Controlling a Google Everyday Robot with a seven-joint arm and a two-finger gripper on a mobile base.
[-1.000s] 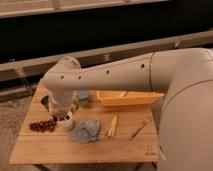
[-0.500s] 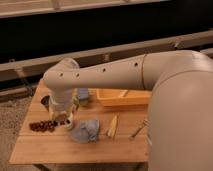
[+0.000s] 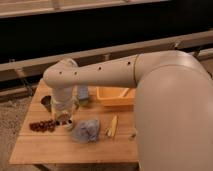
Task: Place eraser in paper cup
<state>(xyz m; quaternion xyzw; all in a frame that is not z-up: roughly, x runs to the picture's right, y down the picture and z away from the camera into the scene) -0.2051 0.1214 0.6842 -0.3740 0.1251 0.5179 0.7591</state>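
Note:
My gripper [image 3: 65, 118] hangs straight down from the white arm over the left part of the wooden table [image 3: 60, 147]. Right under it stands the white paper cup [image 3: 69, 124], mostly covered by the gripper. The eraser does not show; it is hidden or out of view.
A dark grey metal cup [image 3: 46, 102] stands left of the arm. A blue-grey sponge block [image 3: 82, 94] and a yellow tray [image 3: 116, 96] sit at the back. Dark red grapes [image 3: 42, 125], a crumpled blue cloth [image 3: 86, 130] and a yellow banana-like piece [image 3: 112, 126] lie in front.
The arm's large body has swung further into view on the right and now covers the fork. The gripper stays over the white cup.

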